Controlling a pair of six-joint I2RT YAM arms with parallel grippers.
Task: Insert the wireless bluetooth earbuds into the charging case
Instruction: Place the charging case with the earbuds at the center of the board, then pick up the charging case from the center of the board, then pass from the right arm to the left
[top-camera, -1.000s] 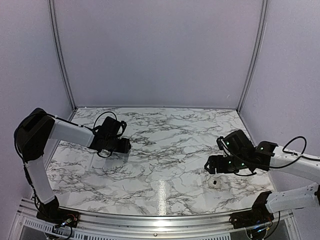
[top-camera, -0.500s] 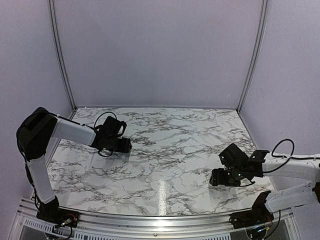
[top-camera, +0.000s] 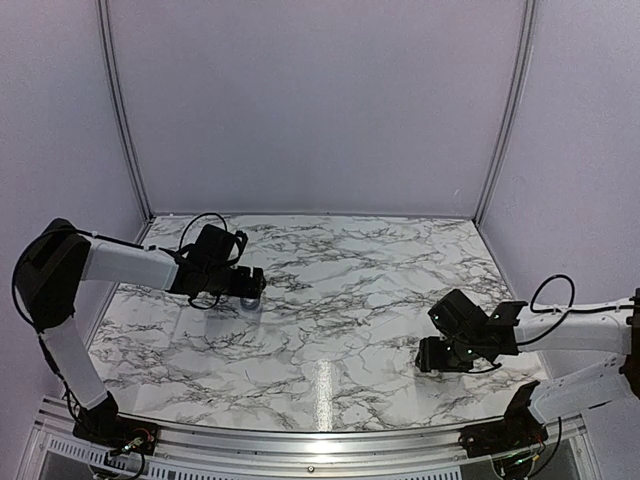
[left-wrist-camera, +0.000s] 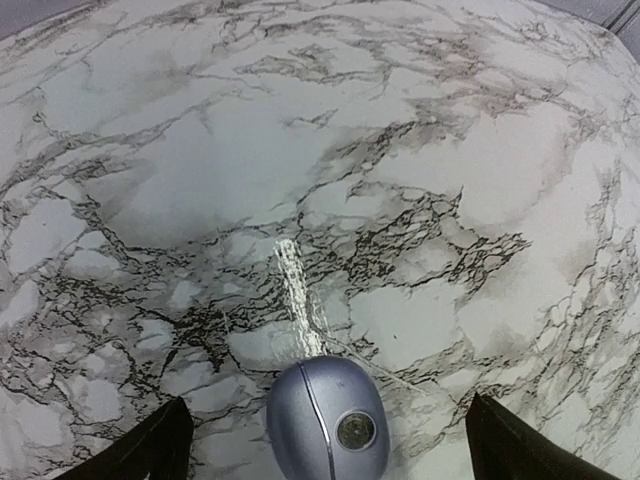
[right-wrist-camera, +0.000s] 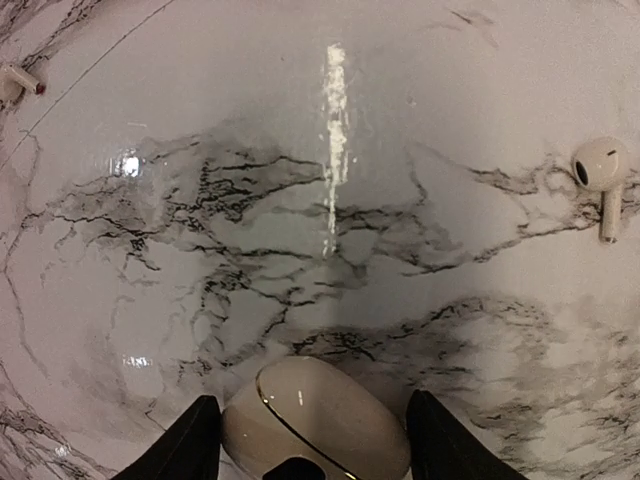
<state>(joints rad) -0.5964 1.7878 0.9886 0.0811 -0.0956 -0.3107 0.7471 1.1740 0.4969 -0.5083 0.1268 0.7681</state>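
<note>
Ahead of the charging case (right-wrist-camera: 315, 420) and well off to one side of it, in the right wrist view, lies one earbud (right-wrist-camera: 598, 168). It is white and glossy, on its side, stem pointing back toward the case's end of the table. The second earbud (right-wrist-camera: 18, 80) lies farther from the case on the opposite side, cut off by the frame edge. Both are well apart from the case and neither is in it.

The case sits on the marble table (right-wrist-camera: 330, 250) with its lid seam shut. The right gripper (right-wrist-camera: 312, 400) brackets it, one finger close against each flank; whether they are pressing I cannot tell.

I judge the step in hand to be securing the case. To do it well, clamp the lower shell below the seam so the lid is free to swing. Squeeze gently, since the rounded gloss will likely slip out.

Far from the case, the left gripper (left-wrist-camera: 326, 400) stands wide open and touches nothing. Between its fingers is a bluish-grey rounded pod (left-wrist-camera: 325, 435) with a seam and a round button; what it is I cannot say.
</note>
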